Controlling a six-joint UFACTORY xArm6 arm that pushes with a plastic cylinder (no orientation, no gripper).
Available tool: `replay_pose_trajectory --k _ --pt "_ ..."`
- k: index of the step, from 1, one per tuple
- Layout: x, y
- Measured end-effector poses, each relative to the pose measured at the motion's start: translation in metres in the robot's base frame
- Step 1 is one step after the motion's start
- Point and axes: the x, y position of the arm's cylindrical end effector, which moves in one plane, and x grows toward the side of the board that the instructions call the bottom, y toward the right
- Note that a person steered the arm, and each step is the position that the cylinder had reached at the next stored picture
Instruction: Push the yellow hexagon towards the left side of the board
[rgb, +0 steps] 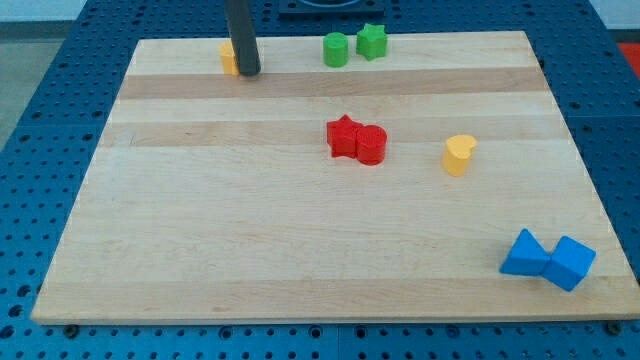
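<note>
The yellow hexagon (229, 58) sits near the view's top edge of the board, left of centre, mostly hidden behind my rod. My tip (248, 73) rests on the board right against the hexagon's right side. A yellow heart-shaped block (459, 155) stands at the right of the middle.
A green cylinder (335, 49) and a green star (372, 41) sit at the top centre. A red star (345, 136) touches a red cylinder (371, 146) mid-board. Two blue blocks (547, 259) lie together at the bottom right. The wooden board (200, 250) lies on a blue pegboard.
</note>
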Motion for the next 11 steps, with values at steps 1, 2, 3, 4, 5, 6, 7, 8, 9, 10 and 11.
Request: replay_pose_trajectory --k 1,2,3,4,5,6,7,8,9,10,11 --pt "-0.011 -0.009" --pt "-0.018 -0.029" --pt "-0.02 -0.021" --pt "-0.021 0.002" --pt "-0.033 0.003" --pt "-0.047 -0.005" --pt "-0.048 -0.029" --pt "-0.042 -0.047" --pt "-0.039 -0.052" --pt "-0.039 -0.062" --pt "-0.039 -0.07"
